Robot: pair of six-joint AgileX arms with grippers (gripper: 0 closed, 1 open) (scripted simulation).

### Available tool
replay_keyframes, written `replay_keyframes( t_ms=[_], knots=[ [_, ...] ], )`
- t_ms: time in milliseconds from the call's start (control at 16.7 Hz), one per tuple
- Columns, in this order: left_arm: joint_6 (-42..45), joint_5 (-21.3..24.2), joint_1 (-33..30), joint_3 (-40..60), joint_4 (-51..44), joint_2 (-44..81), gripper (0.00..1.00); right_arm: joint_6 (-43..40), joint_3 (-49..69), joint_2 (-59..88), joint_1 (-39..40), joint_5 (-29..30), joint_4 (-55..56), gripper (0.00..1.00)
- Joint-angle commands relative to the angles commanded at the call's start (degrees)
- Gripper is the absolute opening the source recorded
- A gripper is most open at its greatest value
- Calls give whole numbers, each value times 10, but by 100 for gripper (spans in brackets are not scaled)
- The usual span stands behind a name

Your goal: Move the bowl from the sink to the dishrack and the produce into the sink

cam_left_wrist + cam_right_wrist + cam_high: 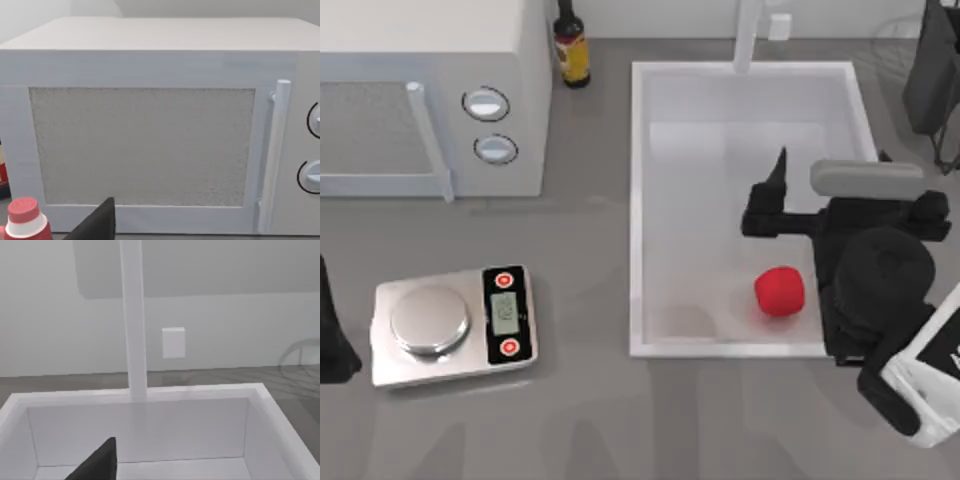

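Note:
The red produce (779, 291) lies loose on the floor of the white sink (638, 200), near its front right corner. My right gripper (802, 182) hovers over the right half of the basin, just behind the produce, open and holding nothing. It points toward the pale faucet (748, 35). One dark fingertip (100, 460) shows against the sink's back wall (140, 430). Faint grey wires of the dishrack (895, 40) curve behind the sink's far right corner, and the same dishrack (300, 357) appears in the right wrist view. The bowl is out of view. My left arm (332, 335) is parked at the table's left edge.
A white microwave (430, 100) fills the back left, facing the left wrist camera. A dark bottle (571, 45) stands between it and the sink. A silver scale (450, 325) sits front left. A dark grey block (930, 80) stands back right. A red-capped bottle (24, 220) is close to the left wrist.

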Motion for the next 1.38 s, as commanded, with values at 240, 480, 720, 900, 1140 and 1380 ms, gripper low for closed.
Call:
replay_keyframes(
  t_ms=[240,480,720,900,1140,1380],
  knots=[
    [0,0,0,0,0,0,100,20,-43,-179,-67,-29,-137,100],
    [0,0,0,0,0,0,100,29,-111,-433,-146,-87,-321,100],
    [0,0,0,0,0,0,100,23,-190,-713,-222,-168,-516,100],
    [0,0,0,0,0,0,100,11,-244,-904,-268,-237,-645,100],
    [0,0,0,0,0,0,100,-9,-297,-1090,-311,-322,-774,100],
    [0,0,0,0,0,0,100,-24,-326,-1180,-332,-376,-843,100]
  ],
)
